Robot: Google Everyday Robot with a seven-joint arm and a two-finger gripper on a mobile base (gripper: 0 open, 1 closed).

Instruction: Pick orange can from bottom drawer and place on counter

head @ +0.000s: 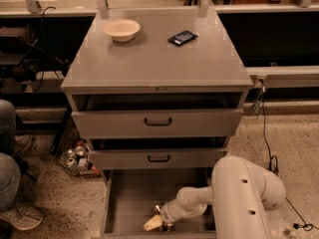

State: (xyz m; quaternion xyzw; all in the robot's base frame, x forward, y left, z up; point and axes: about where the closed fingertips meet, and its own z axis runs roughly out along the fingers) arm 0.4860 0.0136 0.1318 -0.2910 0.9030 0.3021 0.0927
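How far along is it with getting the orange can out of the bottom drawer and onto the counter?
Done: the bottom drawer stands open, with the arm reaching inside. In hand: the gripper is at the can near the drawer's front; whether it holds it, I cannot tell. Left: lifting the can out and setting it on the counter.

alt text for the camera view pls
A white robot arm reaches into the open bottom drawer of a grey cabinet, its hand low at the front, at a small orange can. On the counter sit a pale bowl and a small black device.
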